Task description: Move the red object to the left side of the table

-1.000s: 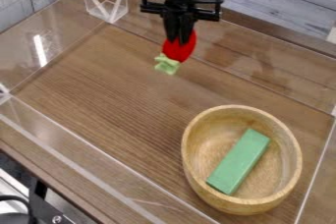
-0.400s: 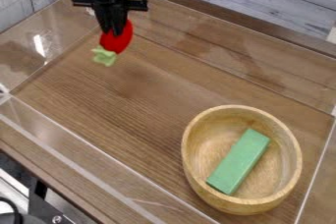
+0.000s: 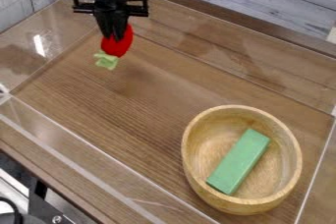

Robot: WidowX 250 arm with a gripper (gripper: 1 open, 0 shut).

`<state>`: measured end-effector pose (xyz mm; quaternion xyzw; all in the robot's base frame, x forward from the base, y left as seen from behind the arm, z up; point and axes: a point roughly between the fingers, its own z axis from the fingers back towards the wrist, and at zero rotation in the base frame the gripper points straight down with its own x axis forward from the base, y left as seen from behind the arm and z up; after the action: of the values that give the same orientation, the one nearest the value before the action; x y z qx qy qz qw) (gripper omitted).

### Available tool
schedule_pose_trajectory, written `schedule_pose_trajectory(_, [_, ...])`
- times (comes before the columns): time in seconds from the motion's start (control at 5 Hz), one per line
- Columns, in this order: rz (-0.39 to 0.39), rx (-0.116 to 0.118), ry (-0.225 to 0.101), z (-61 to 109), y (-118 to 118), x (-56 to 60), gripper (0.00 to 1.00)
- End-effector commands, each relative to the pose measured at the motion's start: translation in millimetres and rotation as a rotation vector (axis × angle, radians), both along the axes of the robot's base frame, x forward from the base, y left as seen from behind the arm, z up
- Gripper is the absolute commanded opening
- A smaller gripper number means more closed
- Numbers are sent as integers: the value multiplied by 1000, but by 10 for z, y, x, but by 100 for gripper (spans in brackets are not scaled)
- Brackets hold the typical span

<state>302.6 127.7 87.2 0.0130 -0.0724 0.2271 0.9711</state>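
Camera view: rounded red object (image 3: 117,43), light-green leafy stem (image 3: 106,61).

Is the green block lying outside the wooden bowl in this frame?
No, the green block lies inside the wooden bowl, within its rim on all sides.

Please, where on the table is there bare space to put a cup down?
The widest bare patch on the table lies between the toy and the bowl. Another runs behind the bowl, toward the far wall. It is crowded at the toy, where the pincer holds it, and inside the bowl, which has the block.
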Motion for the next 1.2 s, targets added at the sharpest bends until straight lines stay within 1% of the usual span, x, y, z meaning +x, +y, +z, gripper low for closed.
schedule_pose_trajectory(0.0, [36, 24, -42, 11, -86, 195, 0])
schedule_pose_trajectory(0.2, [50, 13, -41, 8, -26, 268, 0])
schedule_pose_trajectory(0.4, [62, 0, -40, 48, 28, 301, 0])
schedule_pose_trajectory(0.6, [3, -14, -38, 96, 101, 385, 0])
schedule_pose_trajectory(0.8, [-49, -28, -32, 103, 148, 485, 0])
schedule_pose_trajectory(1.0, [-68, -33, -25, 22, 126, 537, 0])
